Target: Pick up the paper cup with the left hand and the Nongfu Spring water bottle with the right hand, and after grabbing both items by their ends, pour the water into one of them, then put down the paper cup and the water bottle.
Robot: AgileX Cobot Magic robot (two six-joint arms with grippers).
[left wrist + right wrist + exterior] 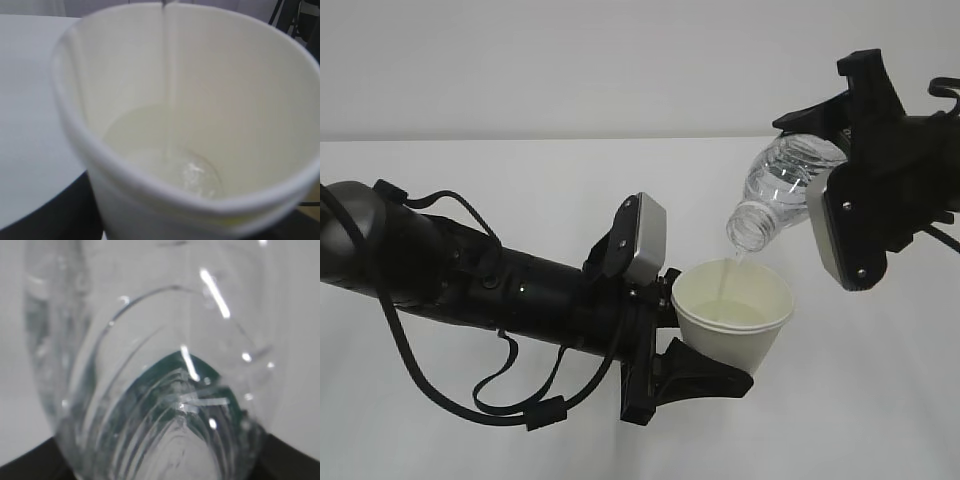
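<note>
My left pincer [705, 365] clamps the thin, crushable white paper cup [733, 316] low, my right pincer [840, 125] clamps the slippery clear plastic bottle [778, 190].

You are losing the base of the Nongfu Spring water bottle [782, 172] behind the right hand [880, 185], whose gripper is showing one finger over the bottle. The paper cup [200, 125] is overflowing the left wrist view, its rim blurring. The right wrist view is blurring the bottle's green label, leaving its lettering unreadable.
</note>
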